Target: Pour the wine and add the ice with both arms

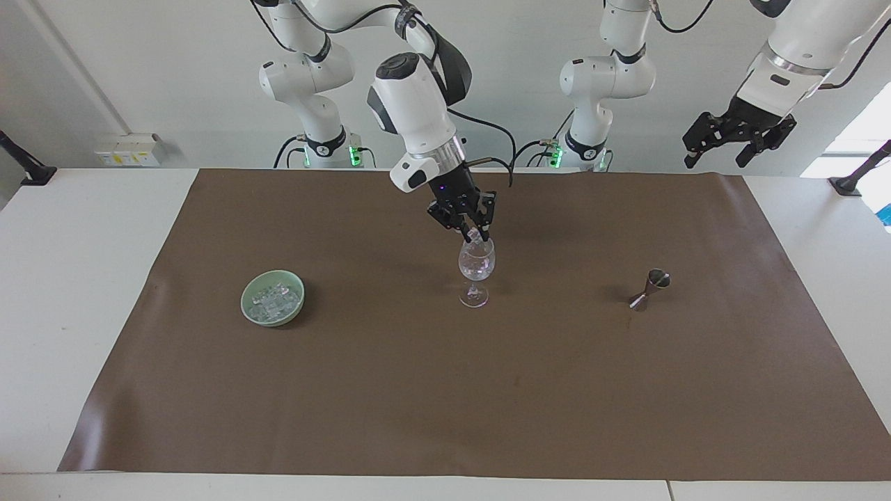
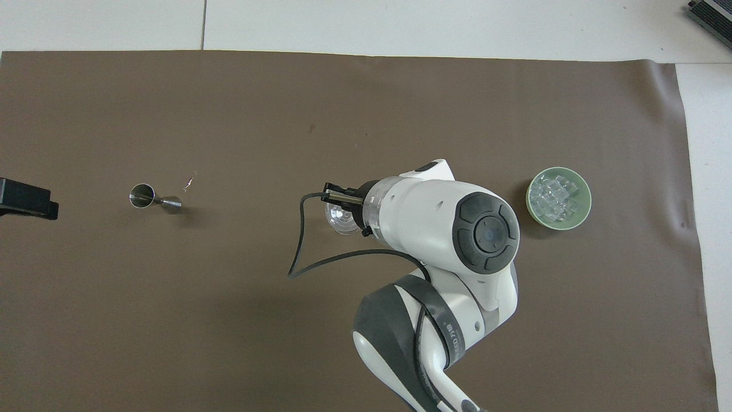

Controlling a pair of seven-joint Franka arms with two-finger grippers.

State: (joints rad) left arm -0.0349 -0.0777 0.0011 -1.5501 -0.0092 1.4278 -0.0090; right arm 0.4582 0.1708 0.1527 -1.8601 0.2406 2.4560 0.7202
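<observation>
A clear stemmed wine glass [image 1: 476, 268] [image 2: 340, 218] stands mid-mat. Whether it holds wine I cannot tell. My right gripper [image 1: 475, 235] hangs just over its rim, shut on one ice cube [image 1: 472, 234]. In the overhead view the right arm's wrist covers most of that gripper [image 2: 343, 198] and part of the glass. More ice [image 1: 273, 299] [image 2: 552, 200] lies heaped in a pale green bowl [image 1: 245, 306] [image 2: 587, 201] toward the right arm's end of the table. My left gripper [image 1: 715, 164] [image 2: 26, 200] waits open, high over the mat's edge at the left arm's end.
A small steel jigger [image 1: 651, 287] [image 2: 153, 198] stands on the brown mat [image 1: 445, 403] toward the left arm's end, level with the glass. A black cable [image 2: 300, 252] loops from the right wrist above the mat.
</observation>
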